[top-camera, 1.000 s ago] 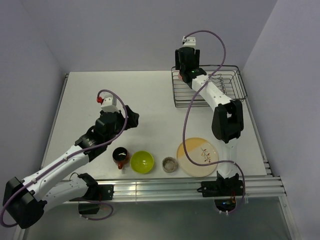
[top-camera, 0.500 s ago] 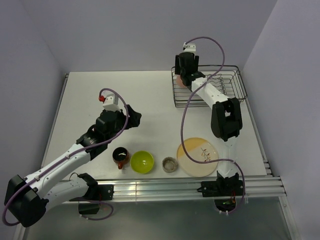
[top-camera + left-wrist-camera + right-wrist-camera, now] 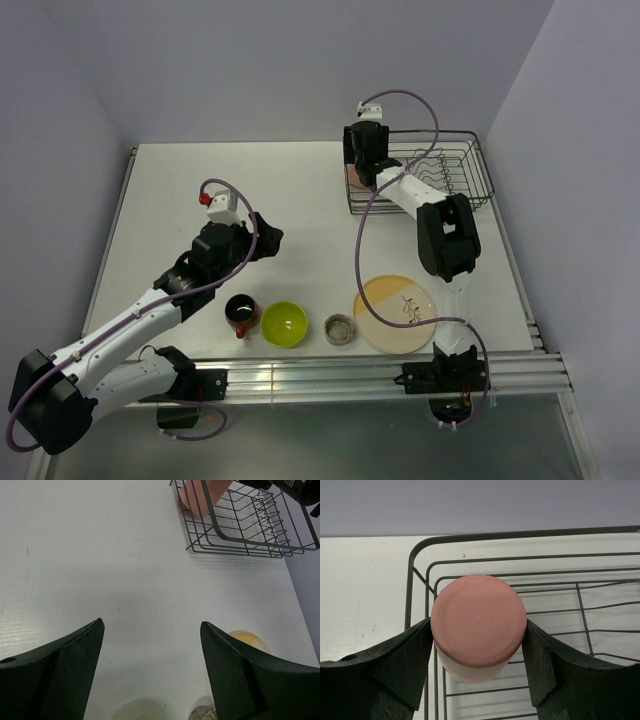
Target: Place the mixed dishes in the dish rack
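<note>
The right tool point(image 3: 477, 630) is clamped on the pink cup point(image 3: 478, 615), one finger on each side. The cup is upside down in a corner at the left end of the rack point(image 3: 455, 180). The left tool point(image 3: 151, 624) has its fingers apart and holds nothing above the tabletop point(image 3: 100, 555). The mug point(image 3: 239, 312), green bowl point(image 3: 284, 323), little cup point(image 3: 340, 327) and yellow plate point(image 3: 395, 313) sit in a row near the front edge.

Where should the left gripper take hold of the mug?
Probably by the far rim of the mug, coming straight down with one finger inside: it stands upright with its mouth open, and the bowl sits close on its right.
</note>
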You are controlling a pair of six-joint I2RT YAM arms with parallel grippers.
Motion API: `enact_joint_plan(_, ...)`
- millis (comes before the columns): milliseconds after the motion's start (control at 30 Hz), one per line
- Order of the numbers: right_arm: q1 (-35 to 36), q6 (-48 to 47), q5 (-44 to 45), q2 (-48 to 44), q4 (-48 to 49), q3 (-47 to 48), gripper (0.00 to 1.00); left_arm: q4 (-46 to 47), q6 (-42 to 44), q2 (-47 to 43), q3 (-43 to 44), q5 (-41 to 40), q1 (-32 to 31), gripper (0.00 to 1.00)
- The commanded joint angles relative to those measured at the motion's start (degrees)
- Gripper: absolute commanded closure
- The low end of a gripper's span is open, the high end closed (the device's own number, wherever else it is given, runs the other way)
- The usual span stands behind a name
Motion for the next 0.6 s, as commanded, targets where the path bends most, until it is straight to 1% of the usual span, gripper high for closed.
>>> enact_joint_plan(0, 1.41, -1.5, 1.91, 0.22, 6.39, -0.57, 1.0, 2.45, -0.49, -0.61, -0.38, 1.08, 0.34, 0.16)
enact_joint_plan(167, 1.77, -1.33, 3.76, 1.45, 4.2, 1.45, 1.0, 2.27, -0.84, -0.35, -0.56, 1.34, 0.43, 0.16)
enact_joint_plan(233, 2.03, -1.59, 4.37, 1.45, 4.29, 1.27, 0.92, 2.01, -1.02, -0.26, -0.64, 1.26, 0.51, 0.16)
enact_joint_plan(267, 2.29, -1.59, 4.55, 1.54, 4.03, 1.36, 0.83, 1.66, -1.2, -0.26, -0.56, 1.0, 0.51, 0.15)
enact_joint_plan(300, 2.3, -1.68, 4.55, 1.71, 3.94, 1.36, 0.77, 1.57, -1.28, -0.26, -0.64, 0.91, 0.51, 0.14)
enact_joint_plan(333, 2.47, -1.77, 4.81, 1.63, 3.94, 1.18, 0.64, 1.31, -1.46, 0.09, -0.47, 0.9, 0.43, 0.14)
enact_joint_plan(400, 2.65, -1.85, 5.17, 1.36, 4.2, 0.75, 0.51, 0.87, -1.55, 0.53, -0.38, 1.08, 0.43, 0.12)
enact_joint_plan(433, 2.65, -1.68, 5.08, 1.01, 4.29, 0.4, 0.4, 0.78, -1.55, 0.62, -0.47, 1.25, 0.43, 0.12)
enact_joint_plan(467, 2.73, -1.59, 5.17, 0.75, 4.46, 0.22, 0.35, 0.52, -1.64, 0.79, -0.38, 1.43, 0.43, 0.11)
enact_joint_plan(500, 2.65, -1.59, 5.25, 0.57, 4.55, 0.04, 0.28, 0.43, -1.64, 1.14, -0.38, 1.87, 0.43, 0.11)
enact_joint_plan(533, 2.73, -1.5, 5.34, 0.14, 4.55, -0.13, 0.17, 0.43, -1.64, 1.41, -0.38, 2.05, 0.51, 0.11)
enact_joint_plan(567, 2.65, -1.59, 5.34, -0.04, 4.47, -0.22, 0.14, 0.43, -1.81, 1.67, -0.29, 2.22, 0.43, 0.11)
